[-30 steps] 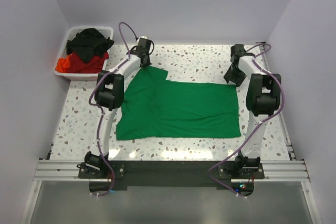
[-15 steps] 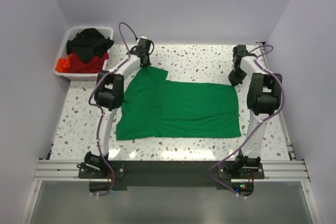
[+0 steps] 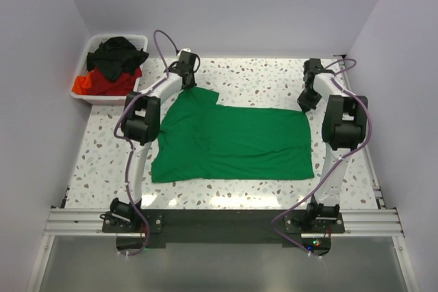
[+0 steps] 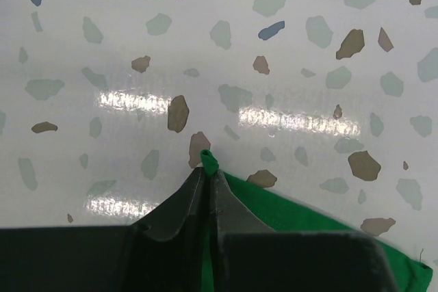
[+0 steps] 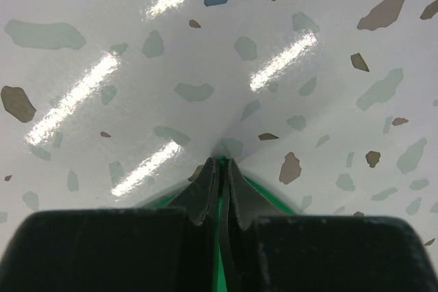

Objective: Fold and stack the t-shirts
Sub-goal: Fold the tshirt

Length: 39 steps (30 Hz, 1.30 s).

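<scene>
Green t-shirt [image 3: 233, 143] flat on speckled table [image 3: 102, 158]. Left gripper [image 4: 207, 174] pinches its far left corner; right gripper [image 5: 220, 167] pinches its far right corner.

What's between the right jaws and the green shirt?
Nothing: the right wrist view shows the right jaws shut on the green shirt, fabric pinched between them.

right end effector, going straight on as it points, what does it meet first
Likely the speckled tabletop just past its tips; the right end effector pinches a corner of the green t-shirt.
</scene>
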Each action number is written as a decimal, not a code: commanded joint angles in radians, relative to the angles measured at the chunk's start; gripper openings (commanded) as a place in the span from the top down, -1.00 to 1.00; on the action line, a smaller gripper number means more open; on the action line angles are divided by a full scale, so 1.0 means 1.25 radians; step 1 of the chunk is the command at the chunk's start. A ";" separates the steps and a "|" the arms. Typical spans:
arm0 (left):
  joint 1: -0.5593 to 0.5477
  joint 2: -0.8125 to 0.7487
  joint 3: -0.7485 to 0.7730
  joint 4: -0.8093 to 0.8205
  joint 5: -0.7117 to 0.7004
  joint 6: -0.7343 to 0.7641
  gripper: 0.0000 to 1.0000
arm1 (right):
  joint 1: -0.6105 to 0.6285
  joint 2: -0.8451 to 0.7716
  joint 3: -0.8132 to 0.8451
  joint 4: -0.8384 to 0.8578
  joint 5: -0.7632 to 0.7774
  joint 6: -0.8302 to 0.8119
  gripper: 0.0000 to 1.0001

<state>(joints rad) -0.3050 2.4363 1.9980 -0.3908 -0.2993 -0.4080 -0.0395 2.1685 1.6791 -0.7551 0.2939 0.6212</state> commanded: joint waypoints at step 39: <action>0.001 -0.502 -0.425 0.109 0.059 -0.009 1.00 | -0.002 -0.298 -0.207 0.026 -0.033 -0.026 1.00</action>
<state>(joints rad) -0.3035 1.8980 1.5227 -0.2722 -0.2310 -0.4091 -0.0395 1.8629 1.4548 -0.7372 0.2657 0.5987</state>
